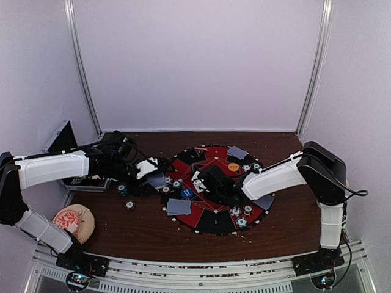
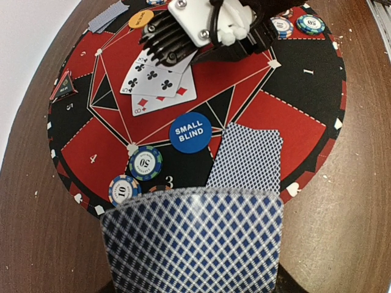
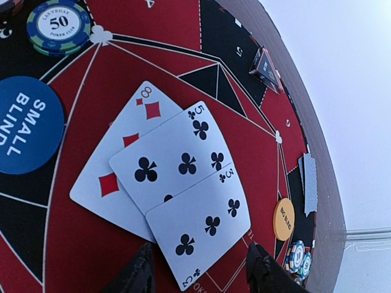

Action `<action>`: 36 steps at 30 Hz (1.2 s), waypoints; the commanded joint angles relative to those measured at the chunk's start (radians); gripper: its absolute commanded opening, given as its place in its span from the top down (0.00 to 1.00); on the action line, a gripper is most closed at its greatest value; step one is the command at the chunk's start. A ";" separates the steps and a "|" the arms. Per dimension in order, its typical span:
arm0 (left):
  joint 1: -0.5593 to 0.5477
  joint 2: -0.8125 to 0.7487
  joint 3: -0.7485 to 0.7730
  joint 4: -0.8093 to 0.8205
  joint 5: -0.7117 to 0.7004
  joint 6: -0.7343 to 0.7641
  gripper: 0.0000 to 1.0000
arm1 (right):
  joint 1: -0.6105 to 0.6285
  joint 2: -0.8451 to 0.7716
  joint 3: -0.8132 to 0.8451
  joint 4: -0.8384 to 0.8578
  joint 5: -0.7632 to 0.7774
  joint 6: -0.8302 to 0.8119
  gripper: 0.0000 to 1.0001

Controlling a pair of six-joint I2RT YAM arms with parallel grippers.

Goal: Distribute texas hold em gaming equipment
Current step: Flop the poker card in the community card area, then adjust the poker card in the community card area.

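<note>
Nearest the arm bases, front-left on bench [image 1: 153,238]: round tan item w/ red leaf print [image 1: 73,221]. A bit further in, loose chips [image 1: 130,205] sit on bare wood, left of the round red-and-black mat [image 1: 214,224].

On mat's near rim: three chips [image 1: 242,215] clustered. Face-down card [image 1: 178,206] lies at near-left edge. Second face-down card [image 1: 264,201] at right edge, beside the right forearm.

Left claw [image 1: 156,177] is at mat's left edge, clenched on blue-check-backed playing cards [image 2: 195,244], backs up. The grip itself is hidden under them in wrist view. Just past those: chip marked 10 [image 2: 124,189] & chip marked 50 [image 2: 145,163] side by side. Then blue SMALL BLIND disc [image 2: 190,132], right beside the near-left face-down card.

Mid-mat: three face-up cards overlapped in a fan. 8 of diamonds [image 3: 116,152] is lowest, 5 of clubs [image 3: 177,165] over it, 3 of clubs [image 3: 204,229] on top. Right claw [image 3: 200,256] is over them, released. Its fingers [image 3: 137,271] stand apart either side of the 3's near end. That card lies flat on mat, not gripped.

Far side: orange disc [image 1: 233,166], two chips [image 1: 252,166] just right of it, third face-down card [image 1: 237,151] near far rim. Metal case [image 1: 64,137] far left, off the mat.
</note>
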 commanded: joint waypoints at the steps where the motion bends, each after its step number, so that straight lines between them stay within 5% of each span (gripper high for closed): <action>1: 0.005 -0.023 0.002 0.040 0.007 -0.006 0.46 | 0.016 -0.073 0.001 -0.041 -0.004 0.025 0.44; 17: 0.007 -0.030 0.001 0.037 0.008 -0.006 0.46 | 0.040 0.006 0.027 -0.051 0.015 0.008 0.21; 36: 0.010 -0.039 -0.007 0.042 0.004 -0.006 0.46 | 0.033 0.158 0.182 -0.041 0.023 -0.094 0.17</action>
